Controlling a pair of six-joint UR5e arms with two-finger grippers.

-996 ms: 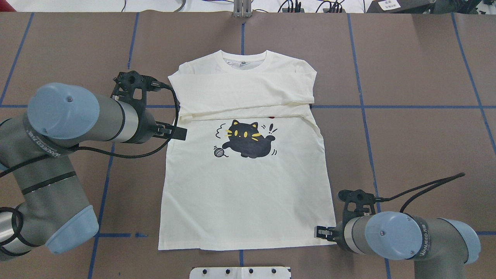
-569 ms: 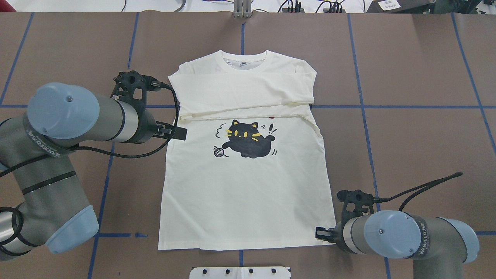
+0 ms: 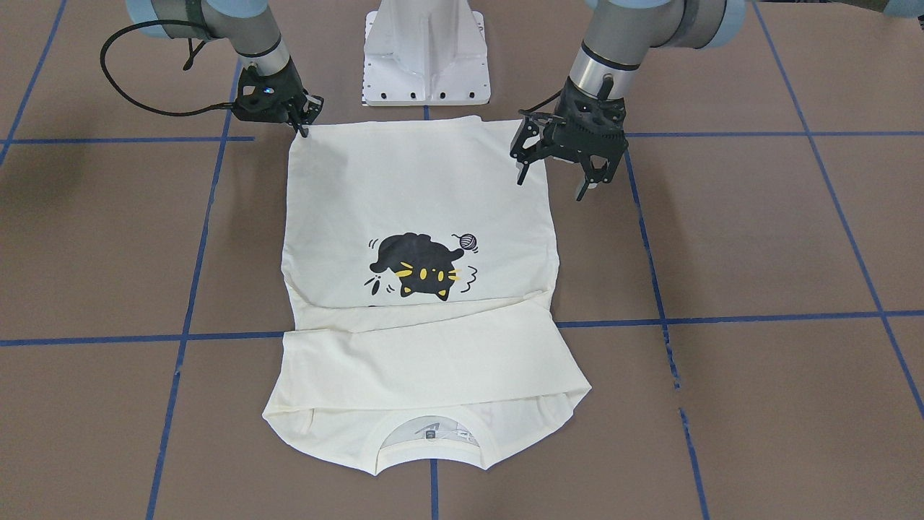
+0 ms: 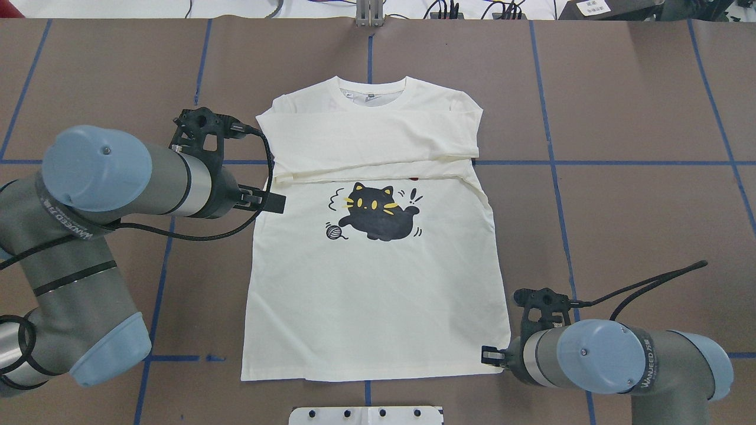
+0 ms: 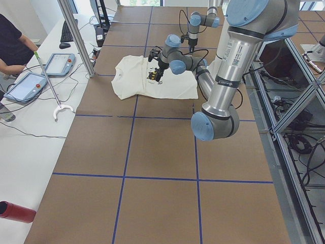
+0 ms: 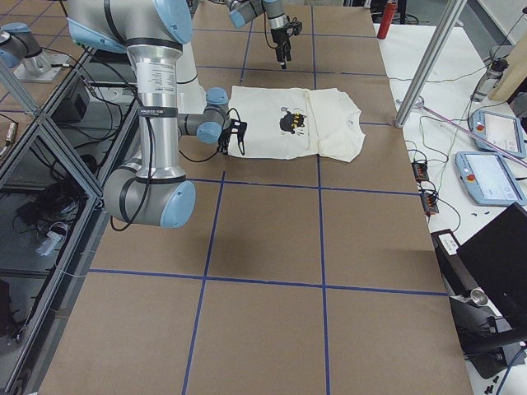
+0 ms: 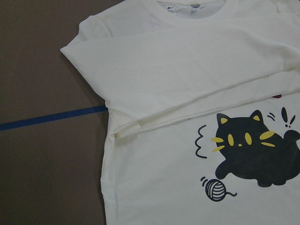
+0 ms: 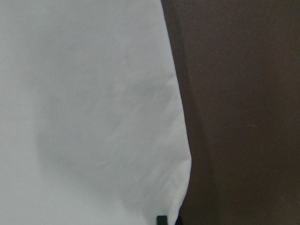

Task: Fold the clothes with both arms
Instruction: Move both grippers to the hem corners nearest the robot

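A cream-white long-sleeved shirt [image 4: 378, 295] lies flat and face up on the brown tabletop [image 4: 620, 206]. Its hem sits just in front of the robot's white base [image 3: 426, 50], and its collar [image 4: 372, 94] is at the end farthest from that base. Both sleeves [image 4: 366, 141] are folded across the chest in an overlapping band. On the base's side of that band the black cat [image 4: 378, 219] and yarn ball [image 4: 334, 232] show in full, with only a speck of dark red lettering [image 4: 414, 176] peeking from under the sleeve edge. The left gripper [image 3: 550, 188] hangs raised over the shirt's side edge, between the base and the sleeve band, its jaws spread wide and holding nothing. The right gripper [image 3: 303, 126] sits low at the opposite hem corner, the one close to the base. Its wrist camera shows that corner with a dark fingertip [image 8: 161, 219] at the cloth's edge, but whether the jaws have closed on the fabric cannot be told. Blue tape lines [image 4: 590, 162] cross the tabletop in a grid. Across the tabletop from the base, a person [image 5: 12, 51] in a dark top stands at a white side table.
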